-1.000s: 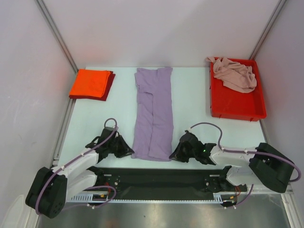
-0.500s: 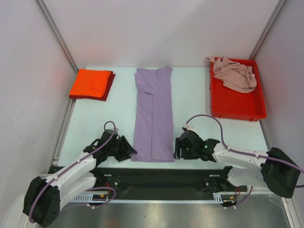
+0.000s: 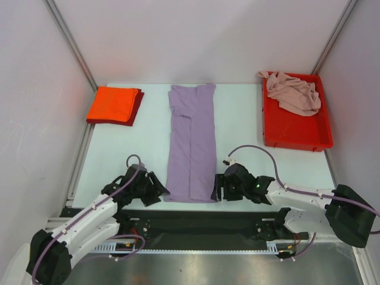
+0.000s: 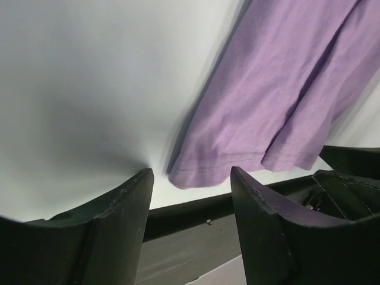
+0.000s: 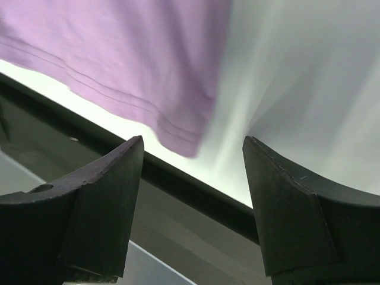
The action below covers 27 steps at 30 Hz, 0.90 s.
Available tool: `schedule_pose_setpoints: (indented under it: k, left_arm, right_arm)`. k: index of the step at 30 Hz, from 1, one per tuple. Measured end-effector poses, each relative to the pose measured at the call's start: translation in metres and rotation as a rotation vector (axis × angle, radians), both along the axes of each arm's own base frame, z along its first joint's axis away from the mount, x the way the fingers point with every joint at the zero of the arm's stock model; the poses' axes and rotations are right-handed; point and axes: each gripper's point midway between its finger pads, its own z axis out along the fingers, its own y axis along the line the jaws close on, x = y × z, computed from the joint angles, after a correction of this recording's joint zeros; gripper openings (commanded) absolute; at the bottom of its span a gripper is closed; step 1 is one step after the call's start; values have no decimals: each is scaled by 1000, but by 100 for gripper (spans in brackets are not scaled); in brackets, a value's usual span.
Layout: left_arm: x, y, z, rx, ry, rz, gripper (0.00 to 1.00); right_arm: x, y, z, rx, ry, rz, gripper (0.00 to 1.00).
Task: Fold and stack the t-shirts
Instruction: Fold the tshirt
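The large lavender-purple soft-cloth t-shirt [image 3: 191,142] lies flat down the middle of the desk [image 3: 243,124]. It is folded lengthwise into a long narrow strip, with the neck end far and the hem at the near edge. The wrist views show the hem with parallel rows of stitching, resting on the surface.

The left end effector [image 3: 155,190] sits just beside the near-left hem corner, its fingers spread and gripping nothing. The right end effector [image 3: 218,189] sits just beside the near-right corner, likewise spread and holding nothing.

At far left, a folded orange-red t-shirt [image 3: 111,103] rests on a folded dark red t-shirt [image 3: 138,107]. At far right, a crumpled pale pink t-shirt [image 3: 294,92] lies in the far end of a rigid red plastic tray [image 3: 297,144].

The desk surface is pale, smooth and matt. Plain white wall panels [image 3: 202,35] with metal corner posts [image 3: 71,41] enclose it.
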Motion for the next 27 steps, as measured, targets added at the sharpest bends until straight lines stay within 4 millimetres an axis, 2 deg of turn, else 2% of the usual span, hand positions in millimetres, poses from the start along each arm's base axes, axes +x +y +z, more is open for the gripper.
schedule_pose_setpoints:
  k: [7,19,27]
  left_arm:
    - [5,-11,0,-41,13,-13,60]
    - [4,-14,-3,-57,35,-5,53]
    - [1,-12,-7,-41,53,-2,41]
  right_arm:
    - [6,25,4,117,48,-32,72]
    - [0,25,3,209,108,-82,64]
    - [-3,23,0,223,144,-103,57]
